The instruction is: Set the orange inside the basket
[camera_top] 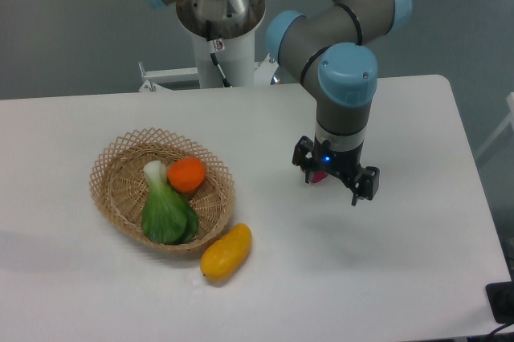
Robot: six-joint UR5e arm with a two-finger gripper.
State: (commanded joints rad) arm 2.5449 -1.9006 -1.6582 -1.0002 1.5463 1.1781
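The orange [187,174] lies inside the wicker basket [116,161], touching the white stalk of a green bok choy [165,212] that lies there too. My gripper [336,177] hangs over the table well to the right of the basket, its fingers spread open and nothing between them. It covers most of a dark purple-red piece [319,178], of which only a sliver shows under the gripper.
A yellow-orange mango-like fruit [226,251] lies on the table just outside the basket's front right rim. The robot's base column [218,29] stands behind the table's far edge. The table's right edge runs near x 600.
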